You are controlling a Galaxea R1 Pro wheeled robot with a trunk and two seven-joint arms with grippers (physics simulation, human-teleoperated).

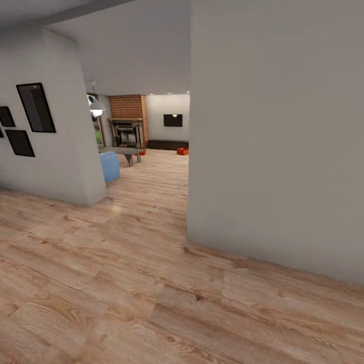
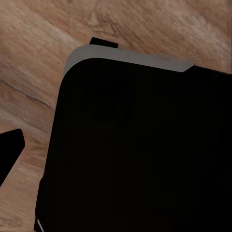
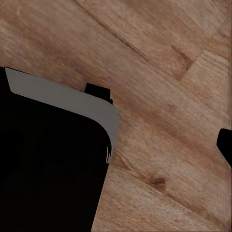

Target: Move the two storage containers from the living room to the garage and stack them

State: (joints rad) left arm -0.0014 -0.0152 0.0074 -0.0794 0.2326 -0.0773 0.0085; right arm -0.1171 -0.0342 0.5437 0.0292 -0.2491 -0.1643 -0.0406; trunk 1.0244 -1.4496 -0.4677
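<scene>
Black and rounded, a big part of the robot's body (image 2: 140, 150) is seen close up in the left wrist view, with a pale grey edge along it. One dark fingertip (image 2: 10, 150) of the left gripper is seen at the side of that picture, over wood planks. Whether the left gripper is apart or together cannot be told. Nothing is seen held in it.

The same kind of black body part (image 3: 48, 164) with a grey edge is seen in the right wrist view. A small dark tip (image 3: 225, 145) of the right gripper is seen at the picture's edge. Whether that gripper is apart or together cannot be told either.

Under both is the light wood floor (image 1: 126, 283), which is seen wide across the head view. A big white wall (image 1: 278, 141) is close on the right. Another white wall (image 1: 55, 126) is on the left, and black picture frames (image 1: 35, 107) are hung on it.

Between the two walls, the living room (image 1: 156, 167) is seen far off. A blue seat (image 1: 109, 166) is by the left wall's corner. A low grey table (image 1: 124, 151) is behind it. A brick fireplace (image 1: 127, 121) is at the back, with a hanging lamp (image 1: 96, 107) near it and a dark screen (image 1: 173, 120) on the far wall.

One orange-red storage container (image 1: 182, 151) is seen on the floor far away, beside a long low dark bench (image 1: 167, 144). A second small orange-red shape (image 1: 142, 152) is seen by the table, too small to tell what it is.
</scene>
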